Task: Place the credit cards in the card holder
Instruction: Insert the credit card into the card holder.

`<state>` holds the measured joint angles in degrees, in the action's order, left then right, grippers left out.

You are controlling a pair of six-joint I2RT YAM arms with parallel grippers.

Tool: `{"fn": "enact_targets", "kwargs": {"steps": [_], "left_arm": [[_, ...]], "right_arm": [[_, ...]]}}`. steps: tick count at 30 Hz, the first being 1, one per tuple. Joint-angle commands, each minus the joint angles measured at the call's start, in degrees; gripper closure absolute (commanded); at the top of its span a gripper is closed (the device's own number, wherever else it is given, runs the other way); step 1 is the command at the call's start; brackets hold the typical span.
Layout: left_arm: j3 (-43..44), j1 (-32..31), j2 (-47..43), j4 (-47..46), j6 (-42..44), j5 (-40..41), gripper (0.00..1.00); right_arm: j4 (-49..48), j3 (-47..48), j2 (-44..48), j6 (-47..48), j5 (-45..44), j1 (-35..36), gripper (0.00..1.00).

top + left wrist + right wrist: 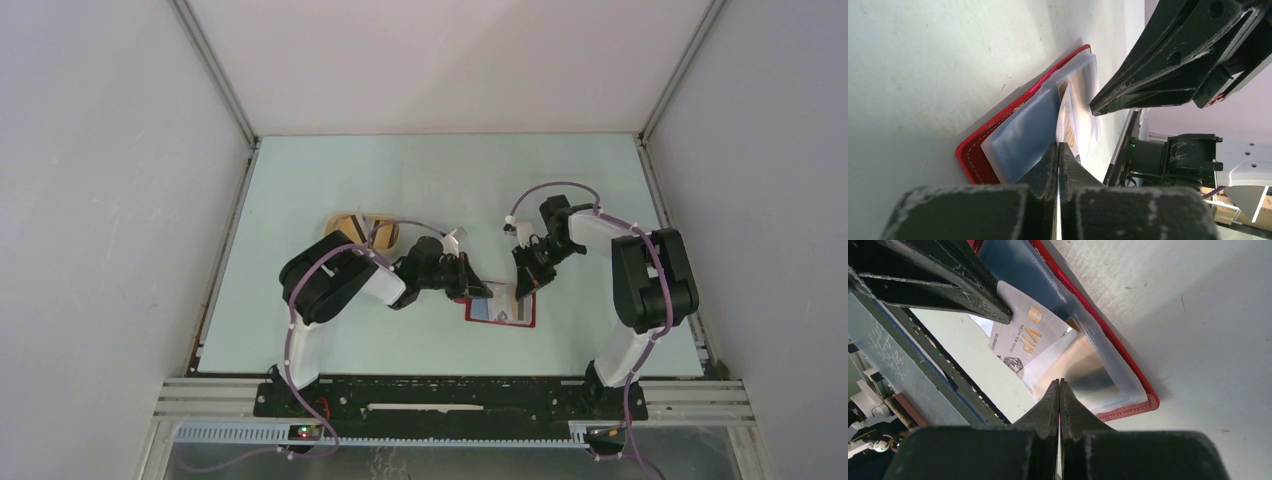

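Note:
The red card holder (500, 312) lies open on the table between both grippers, its pale blue pockets up (1023, 135); its red rim also shows in the right wrist view (1148, 399). My left gripper (466, 283) (1058, 146) is shut on a pale white credit card marked VIP (1023, 337) (1068, 127). It holds the card slanted over the holder, the far corner at a clear pocket. My right gripper (522, 288) (1059, 381) is shut on the holder's clear pocket leaf, its tips close to the card. More cards (352, 226) lie in a dish.
A tan oval dish (335, 222) stands behind the left arm at the middle left. White walls and metal rails enclose the pale green table (440, 180). The two arms nearly meet over the holder.

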<state>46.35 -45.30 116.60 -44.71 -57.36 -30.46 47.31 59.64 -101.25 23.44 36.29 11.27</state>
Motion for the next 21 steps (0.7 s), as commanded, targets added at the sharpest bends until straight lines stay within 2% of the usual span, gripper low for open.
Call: {"fn": "enact_targets", "kwargs": {"steps": [1,16,21], "left_arm": [[2.71,-0.54,0.47,6.0,2.43,-1.6,1.0],[9.44,-0.73,2.69,10.85,2.79,-1.88,1.0],[11.08,-1.05,3.83,11.07,2.37,-2.44,0.94]], "right_arm": [[0.24,1.73,1.64,-0.41,0.79,-0.19,0.98],[0.09,1.75,4.7,0.7,4.02,-0.36,0.96],[0.8,1.69,8.26,3.76,8.55,-0.55,0.94]]}}
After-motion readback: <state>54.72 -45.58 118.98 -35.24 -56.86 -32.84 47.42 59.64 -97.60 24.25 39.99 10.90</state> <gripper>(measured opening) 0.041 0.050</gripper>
